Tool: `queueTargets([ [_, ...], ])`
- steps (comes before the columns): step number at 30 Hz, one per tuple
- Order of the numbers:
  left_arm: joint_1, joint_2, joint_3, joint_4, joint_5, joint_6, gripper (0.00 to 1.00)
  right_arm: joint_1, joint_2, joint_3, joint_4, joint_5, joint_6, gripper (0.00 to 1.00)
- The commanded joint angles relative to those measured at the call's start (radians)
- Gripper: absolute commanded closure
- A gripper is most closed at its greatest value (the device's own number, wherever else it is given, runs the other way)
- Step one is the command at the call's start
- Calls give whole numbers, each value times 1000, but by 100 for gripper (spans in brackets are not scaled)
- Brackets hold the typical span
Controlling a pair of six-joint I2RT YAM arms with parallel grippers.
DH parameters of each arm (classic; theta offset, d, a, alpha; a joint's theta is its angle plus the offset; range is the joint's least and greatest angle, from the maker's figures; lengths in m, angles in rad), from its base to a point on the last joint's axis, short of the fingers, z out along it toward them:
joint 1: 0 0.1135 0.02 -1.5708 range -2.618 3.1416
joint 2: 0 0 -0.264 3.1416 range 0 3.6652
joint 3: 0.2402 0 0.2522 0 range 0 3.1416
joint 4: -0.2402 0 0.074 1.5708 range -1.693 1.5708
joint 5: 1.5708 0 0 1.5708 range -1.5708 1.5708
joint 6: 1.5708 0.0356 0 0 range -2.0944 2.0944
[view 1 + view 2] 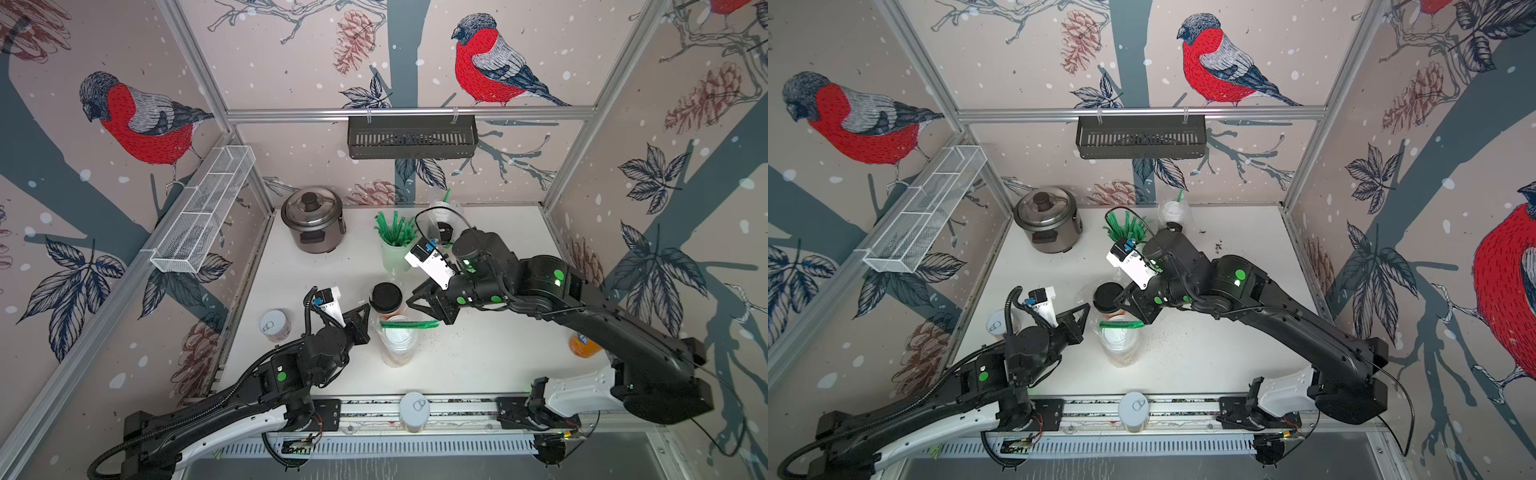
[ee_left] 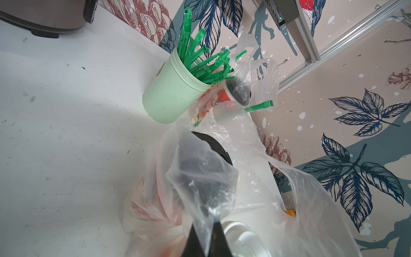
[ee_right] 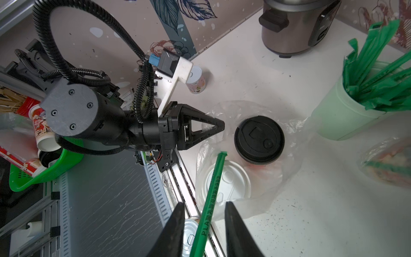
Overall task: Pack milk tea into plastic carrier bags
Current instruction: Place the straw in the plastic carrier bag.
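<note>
- In a top view, the near carrier bag at table centre holds a black-lidded cup. At that cup's 6 o'clock is a white-lidded cup with a green straw across its lid. The far carrier bag, at 12 o'clock, holds two more cups.
- Left wrist view: the left gripper has its jaws together, pinching the near bag's film.
- Right wrist view: the right gripper has its jaws apart, and the straw passes between the tips with a gap on each side.

You are in a lab test booth: silver aluminium frame bars and bird-printed wall panels stand beyond the right gripper, with a pale green cup of green straws near it.
</note>
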Motion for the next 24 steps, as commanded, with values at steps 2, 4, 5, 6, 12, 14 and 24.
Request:
queueTargets([
  [2,-1,1,-1,25,-7,-14,100,16,-74,8,64,105,37,57],
  [4,-1,1,2,22,-7,-15,100,53,-159,-45,107,171,74,55],
  [5,-1,-1,2,20,-8,-15,100,77,-196,-82,129,197,97,54],
  [6,-1,-1,3,17,-9,-16,100,104,-230,-125,153,218,122,54],
  [12,-1,-10,13,-6,-21,-11,100,299,-399,-388,275,347,278,45],
  [14,-1,-15,12,-8,-23,-6,100,366,-446,-454,315,395,317,43],
  [24,-1,-12,15,-11,-21,-1,100,541,-361,-530,347,572,357,32],
])
